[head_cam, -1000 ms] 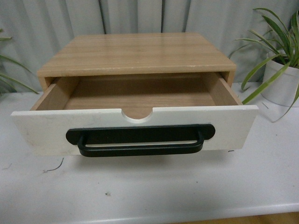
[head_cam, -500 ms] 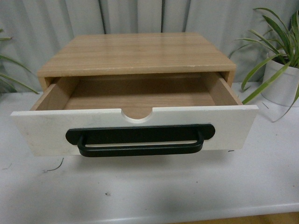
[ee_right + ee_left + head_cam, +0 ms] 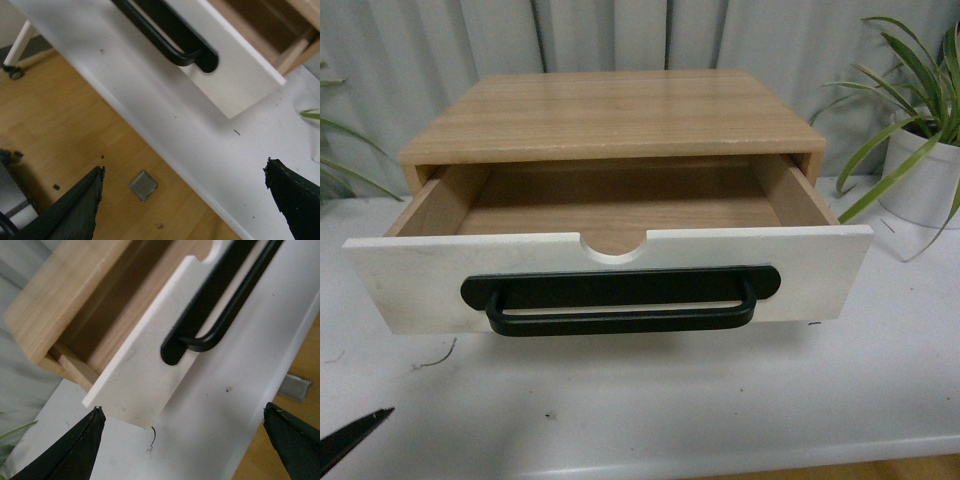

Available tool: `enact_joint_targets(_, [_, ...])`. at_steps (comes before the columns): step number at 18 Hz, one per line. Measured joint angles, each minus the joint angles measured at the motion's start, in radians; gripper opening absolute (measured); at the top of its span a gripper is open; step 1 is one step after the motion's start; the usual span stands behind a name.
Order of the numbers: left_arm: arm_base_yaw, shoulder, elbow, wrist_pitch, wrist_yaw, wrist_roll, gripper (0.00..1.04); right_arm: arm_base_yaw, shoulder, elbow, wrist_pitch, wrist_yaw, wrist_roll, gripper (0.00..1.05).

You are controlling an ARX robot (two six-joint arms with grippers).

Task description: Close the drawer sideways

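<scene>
The drawer (image 3: 820,270) stands pulled well out of a wooden cabinet (image 3: 610,110) on a white table (image 3: 670,400). It has a white front, a long black bar handle (image 3: 620,318) and a half-round notch in its top edge. Its inside looks empty. One black fingertip (image 3: 350,437) of my left gripper shows at the front view's lower left, in front of the drawer's left end. In the left wrist view my left gripper (image 3: 185,440) is open above the table near the drawer's left corner (image 3: 130,400). My right gripper (image 3: 185,200) is open over the table's front edge, apart from the drawer (image 3: 240,85).
A potted plant (image 3: 920,150) in a white pot stands right of the cabinet. Plant leaves (image 3: 340,160) show at the far left. A grey curtain hangs behind. Wooden floor (image 3: 75,125) lies below the table's front edge.
A fingertip of my left gripper has come into the front view at the lower left. The drawer has not moved.
</scene>
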Motion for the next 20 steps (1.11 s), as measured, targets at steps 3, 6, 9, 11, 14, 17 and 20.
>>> enact_joint_targets(3, [-0.021, 0.080, 0.043, -0.071, 0.006, 0.130, 0.98, 0.018, 0.082, 0.025, 0.014, -0.010, -0.056, 0.98])
enact_joint_targets(6, [-0.029, 0.169, 0.083, -0.047, -0.014, 0.236, 0.98, 0.026, 0.165, 0.044, 0.050, -0.014, -0.090, 0.98])
enact_joint_targets(9, [-0.045, 0.266, 0.139, -0.047, -0.037, 0.283, 0.98, 0.027, 0.277, 0.081, 0.100, -0.030, -0.101, 0.98])
enact_joint_targets(11, [-0.045, 0.318, 0.166, -0.050, -0.050, 0.305, 0.98, 0.031, 0.341, 0.107, 0.122, -0.036, -0.102, 0.98])
enact_joint_targets(14, [-0.043, 0.409, 0.210, -0.075, -0.057, 0.346, 0.98, 0.031, 0.486, 0.188, 0.162, -0.050, -0.105, 0.98])
enact_joint_targets(17, [-0.039, 0.465, 0.225, -0.071, -0.062, 0.359, 0.98, 0.031, 0.569, 0.242, 0.188, -0.050, -0.105, 0.98])
enact_joint_targets(20, [-0.031, 0.518, 0.261, -0.060, -0.076, 0.371, 0.98, 0.030, 0.640, 0.296, 0.192, -0.046, -0.106, 0.98])
